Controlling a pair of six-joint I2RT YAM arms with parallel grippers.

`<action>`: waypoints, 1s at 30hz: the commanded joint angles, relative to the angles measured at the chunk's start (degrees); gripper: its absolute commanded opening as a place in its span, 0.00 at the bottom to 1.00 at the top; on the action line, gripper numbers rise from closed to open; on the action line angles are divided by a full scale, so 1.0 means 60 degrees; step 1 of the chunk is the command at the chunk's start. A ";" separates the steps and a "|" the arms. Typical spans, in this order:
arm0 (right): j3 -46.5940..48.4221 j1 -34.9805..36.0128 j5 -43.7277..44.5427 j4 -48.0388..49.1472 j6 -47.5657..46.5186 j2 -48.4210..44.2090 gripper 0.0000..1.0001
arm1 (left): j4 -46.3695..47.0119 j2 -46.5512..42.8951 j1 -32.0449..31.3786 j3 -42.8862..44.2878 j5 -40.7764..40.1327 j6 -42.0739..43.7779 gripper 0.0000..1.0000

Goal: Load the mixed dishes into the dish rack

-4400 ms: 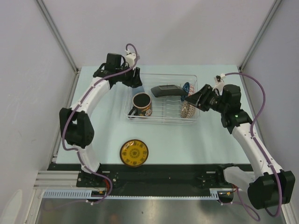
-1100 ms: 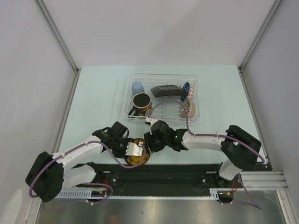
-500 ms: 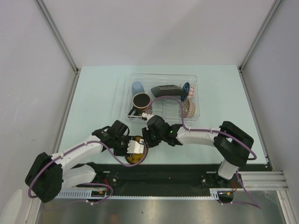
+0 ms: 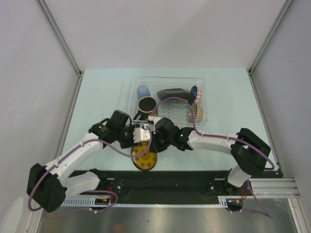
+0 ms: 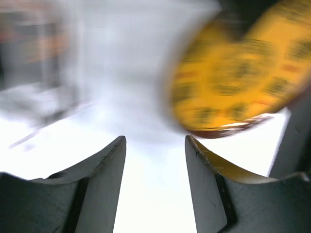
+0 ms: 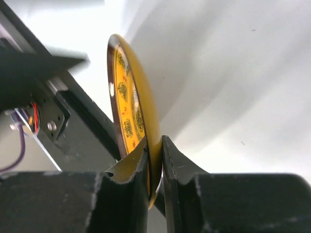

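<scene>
My right gripper (image 6: pixel 154 160) is clenched on the rim of the yellow-and-dark patterned saucer (image 6: pixel 127 107). The saucer is tipped up, running straight out from the fingers, near of the dish rack (image 4: pixel 146 80). My left gripper (image 5: pixel 154 184) is released beside it.

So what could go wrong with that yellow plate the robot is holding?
The right hand pinches the saucer only by its rim, so it might slip out and fall. The open left hand sits very close and could bump it. The dish rack already looks crowded, so it may knock the mug.
</scene>
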 commanded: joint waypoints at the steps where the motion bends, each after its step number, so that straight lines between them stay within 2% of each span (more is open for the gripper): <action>1: 0.0395 -0.0330 0.0008 -0.0867 -0.1210 -0.1268 0.00 | -0.0600 -0.0823 0.1537 0.2174 0.0506 -0.1614 0.58; 6: 0.0847 -0.0681 0.0431 -0.1585 -0.2382 -0.2993 0.00 | -0.2163 -0.1119 0.3617 0.4153 0.1502 -0.2437 0.58; 12: 0.1873 -0.1107 0.1647 -0.1645 -0.4783 -0.4638 0.00 | -0.2843 -0.1148 0.5494 0.4551 0.2835 -0.3227 0.58; 15: 0.2372 -0.1136 0.3227 -0.1571 -0.6714 -0.5166 0.00 | -0.2580 -0.1338 0.5644 0.4156 0.3129 -0.3799 0.58; 17: 0.2417 -0.1107 0.3944 -0.1541 -0.8733 -0.5313 0.00 | -0.2360 -0.1440 0.5644 0.3833 0.3304 -0.4165 0.58; 19: 0.2402 -0.0903 0.4560 -0.1847 -1.0068 -0.5284 0.00 | -0.2286 -0.1470 0.5644 0.3614 0.3451 -0.4472 0.58; 20: 0.2402 -0.0757 0.5375 -0.1907 -1.1061 -0.5212 0.00 | -0.2184 -0.1499 0.5644 0.3540 0.3524 -0.4546 0.58; 23: 0.2373 -0.0784 0.6434 -0.2288 -1.2020 -0.4963 0.00 | -0.1746 -0.1748 0.5644 0.3145 0.3525 -0.4868 0.58; 30: 0.1789 -0.1311 0.6541 -0.2333 -1.3163 -0.4859 0.00 | -0.1202 -0.1968 0.5644 0.2676 0.3525 -0.5381 0.58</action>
